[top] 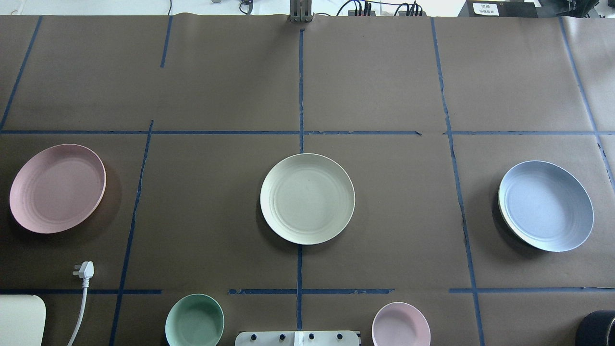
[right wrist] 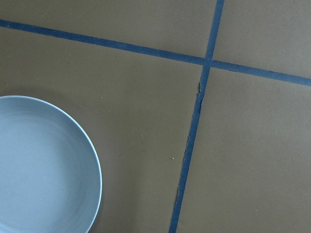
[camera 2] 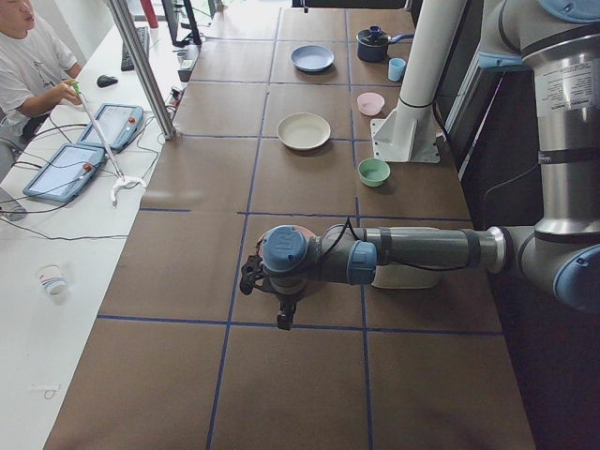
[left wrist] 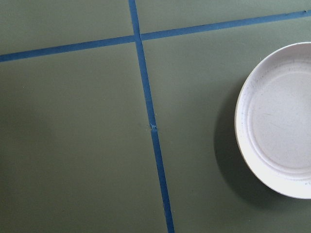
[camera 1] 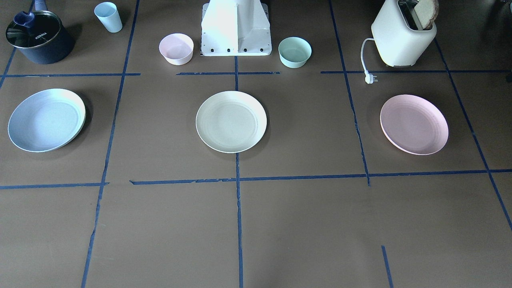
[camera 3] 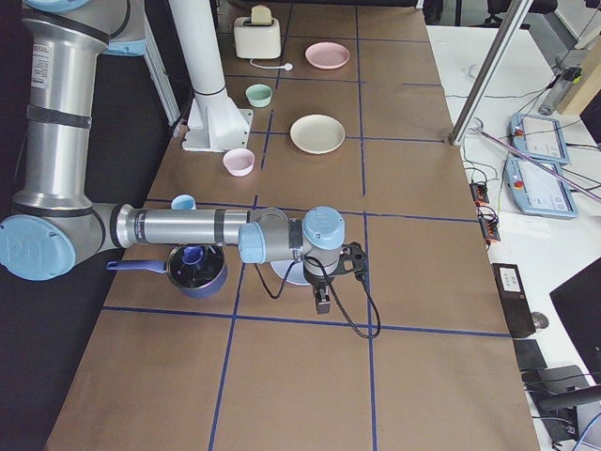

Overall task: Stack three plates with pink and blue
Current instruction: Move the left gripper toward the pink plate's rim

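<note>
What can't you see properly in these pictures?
Left end effector: only in the exterior left view, too small to tell open or shut.
Right end effector: only in the exterior right view, same trouble.
Blue plate: cut off by the right wrist view's left and bottom edges.
Pink plate: cut off by the left wrist view's right edge.
Toaster: cut off by the overhead view's bottom-left corner.

Bright, even room light. Soft shadow hugs cream plate (top: 307, 198). Glare blows out white robot base (camera 1: 236, 28). Left wrist view tinted green. All sharp.
</note>
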Controlling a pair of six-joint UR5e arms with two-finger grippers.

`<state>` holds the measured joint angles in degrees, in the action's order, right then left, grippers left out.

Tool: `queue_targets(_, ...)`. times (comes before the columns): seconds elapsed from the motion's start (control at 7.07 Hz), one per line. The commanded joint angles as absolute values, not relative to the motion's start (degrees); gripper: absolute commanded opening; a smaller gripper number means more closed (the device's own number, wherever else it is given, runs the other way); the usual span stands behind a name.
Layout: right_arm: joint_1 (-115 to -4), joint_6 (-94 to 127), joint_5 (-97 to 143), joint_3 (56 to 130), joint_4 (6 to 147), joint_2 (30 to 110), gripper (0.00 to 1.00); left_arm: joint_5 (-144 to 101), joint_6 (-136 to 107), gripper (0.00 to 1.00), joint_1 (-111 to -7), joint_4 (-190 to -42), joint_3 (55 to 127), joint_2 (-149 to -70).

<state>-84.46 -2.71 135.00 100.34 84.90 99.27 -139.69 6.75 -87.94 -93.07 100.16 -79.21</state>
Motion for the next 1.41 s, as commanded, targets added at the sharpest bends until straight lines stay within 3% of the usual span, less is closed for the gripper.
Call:
queue_targets(0.0,-84.5,-2.2,135.1,100.2,84.9,99.3,1.0,-140.4,6.9,1.0,-88.0,-93.3,100.0,-79.5)
queue_targets(0.42,-84.5,-2.3,136.8,100.5,84.6,99.4,1.0,-140.4,4.5,1.0,-87.1,-96.0,99.9,-79.0)
queue_targets(0.71,-84.4,-2.7,138.9,100.5,84.6,99.5,1.0,-140.4,-14.3,1.0,-79.1,-102.3,99.3,-79.5)
queue_targets(0.85,-84.3,-2.7,139.0,100.7,84.6,99.5,1.0,-139.8,-22.8,1.0,-73.0,-109.9,97.0,-79.7)
queue_targets(1.27,-84.3,-2.5,139.0,100.6,84.6,99.5,1.0,-139.7,-32.8,1.0,-69.3,-125.0,83.6,-86.1)
